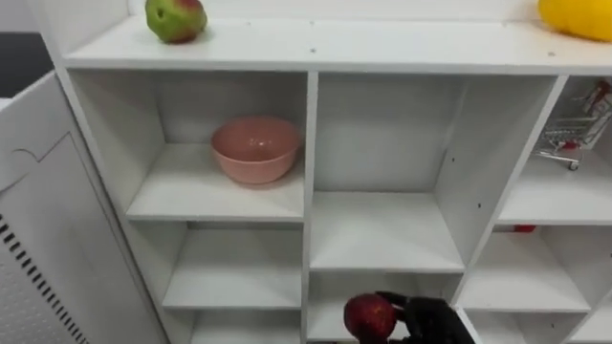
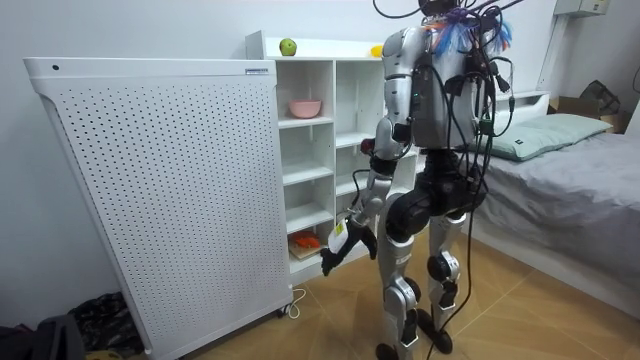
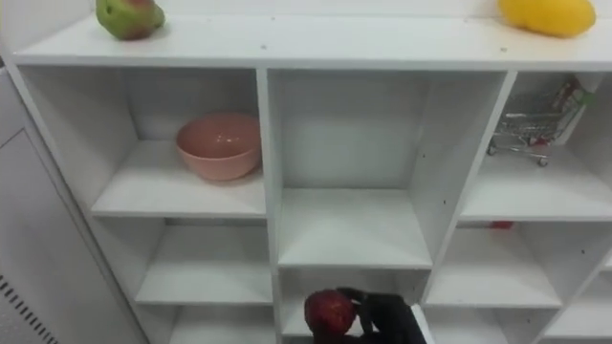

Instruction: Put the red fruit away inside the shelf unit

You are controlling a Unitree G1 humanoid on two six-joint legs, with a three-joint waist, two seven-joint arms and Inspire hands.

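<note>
- The right hand (image 1: pixel 432 321) has its fingers (image 1: pixel 394 300) curled round a red fruit (image 1: pixel 370 316).
- The red fruit sits touching the fingers' left side, in front of the closet (image 1: pixel 310 143)'s low middle compartment.
- The left hand (image 2: pixel 340 240) hangs low.

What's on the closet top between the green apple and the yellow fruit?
Nothing: both eye views show the white top bare between the green apple and the yellow fruit. The right hand holds a red apple.

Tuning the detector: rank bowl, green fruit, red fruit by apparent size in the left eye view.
1. bowl
2. green fruit and red fruit: about alike; green cut off on top, red nearer, unranked.
</note>
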